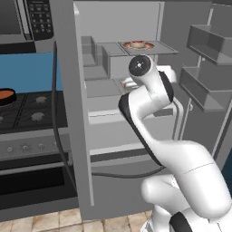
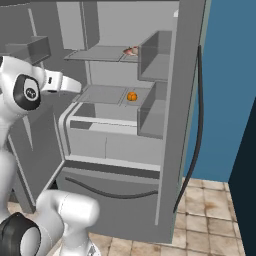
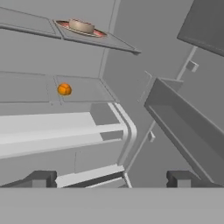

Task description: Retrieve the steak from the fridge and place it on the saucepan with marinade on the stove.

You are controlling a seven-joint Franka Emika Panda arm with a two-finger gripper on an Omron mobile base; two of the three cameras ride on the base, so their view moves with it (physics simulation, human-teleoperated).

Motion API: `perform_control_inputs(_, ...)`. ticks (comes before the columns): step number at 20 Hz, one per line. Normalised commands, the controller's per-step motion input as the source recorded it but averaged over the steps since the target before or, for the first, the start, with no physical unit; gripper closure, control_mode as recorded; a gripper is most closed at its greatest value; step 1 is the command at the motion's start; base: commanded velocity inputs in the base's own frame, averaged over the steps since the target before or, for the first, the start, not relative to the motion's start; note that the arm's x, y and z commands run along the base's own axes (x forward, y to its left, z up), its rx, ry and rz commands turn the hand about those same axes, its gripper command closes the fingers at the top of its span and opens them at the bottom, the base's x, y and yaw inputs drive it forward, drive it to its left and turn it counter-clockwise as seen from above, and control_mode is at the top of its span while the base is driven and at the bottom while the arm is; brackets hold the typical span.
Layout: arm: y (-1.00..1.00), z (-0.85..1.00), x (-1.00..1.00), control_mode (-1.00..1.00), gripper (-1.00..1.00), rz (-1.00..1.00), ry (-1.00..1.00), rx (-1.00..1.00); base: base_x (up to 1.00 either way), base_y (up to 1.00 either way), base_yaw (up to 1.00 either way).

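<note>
The fridge [image 1: 113, 20] stands open. The steak [image 3: 81, 27], a flat red-brown slab with a pale rim, lies on an upper shelf, also seen as steak [image 1: 138, 45] and steak [image 2: 131, 50]. My gripper [image 3: 111, 179] is open with nothing between its fingertips [image 3: 41, 178]. It sits below the steak's shelf, at about the height of the middle shelf, and points into the fridge. To the left, the black saucepan [image 1: 9, 100] holding orange-brown marinade [image 1: 4, 94] sits on the stove [image 1: 34, 113].
A small orange ball [image 3: 64, 89] rests on the middle shelf. Grey door bins [image 1: 204, 86] jut out on the right, one bin [image 3: 183, 127] close beside the hand. The left fridge door [image 1: 68, 90] stands between fridge and stove. A microwave [image 1: 27, 18] hangs above the stove.
</note>
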Motion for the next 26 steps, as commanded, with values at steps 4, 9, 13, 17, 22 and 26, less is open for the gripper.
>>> perform_control_inputs(4,-0.24,0.0,0.15,-1.0,-1.0,0.06,0.0,0.0,0.0,0.0,0.0)
perform_control_inputs(9,-0.51,0.0,0.0,-1.0,-1.0,0.1,-0.07,0.01,0.0,0.0,0.0)
perform_control_inputs(13,-0.04,0.0,0.0,-1.0,-1.0,0.01,0.0,0.0,0.0,0.0,0.0)
perform_control_inputs(17,0.0,0.0,0.0,-1.0,-1.0,0.0,0.0,0.0,0.0,0.0,0.0)
perform_control_inputs(22,0.0,0.0,0.0,-1.0,-1.0,0.0,0.0,0.0,0.0,0.0,0.0)
perform_control_inputs(26,0.0,0.0,0.0,-1.0,-1.0,0.0,0.0,0.0,0.0,0.0,0.0)
